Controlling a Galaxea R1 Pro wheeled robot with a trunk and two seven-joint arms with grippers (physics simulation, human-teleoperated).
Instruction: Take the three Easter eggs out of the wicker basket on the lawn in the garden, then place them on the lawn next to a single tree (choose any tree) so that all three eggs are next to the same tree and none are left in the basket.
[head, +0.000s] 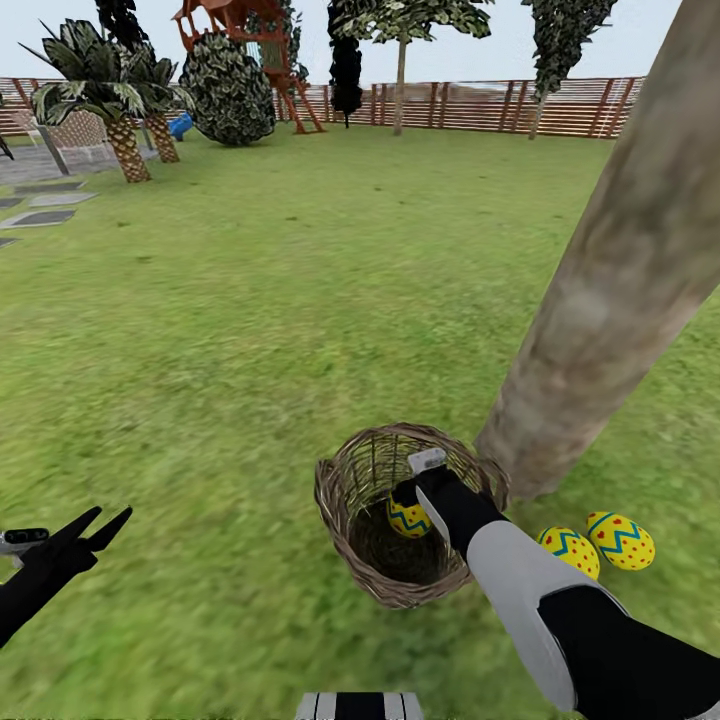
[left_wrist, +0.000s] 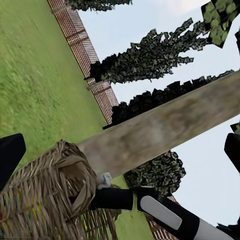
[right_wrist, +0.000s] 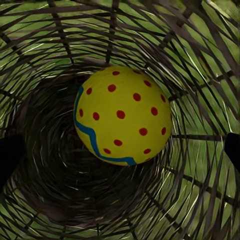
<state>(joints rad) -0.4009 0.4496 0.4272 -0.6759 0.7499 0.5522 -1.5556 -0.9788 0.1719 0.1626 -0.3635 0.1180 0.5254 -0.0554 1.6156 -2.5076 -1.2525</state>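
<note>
Your right tool (head: 418, 497) reached into the wicker basket (head: 345, 500) on the lawn (head: 250, 330) beside the tree (head: 610, 290); its grip couldn't be told. Your left tool (head: 108, 520) hung spread, empty.

no readable text, labels, brands, numbers or signs on anything in view

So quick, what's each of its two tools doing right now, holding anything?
Left tool: open, empty, above the lawn.
Right tool: down inside the wicker basket, open around the last egg; not yet closed on it.
</note>
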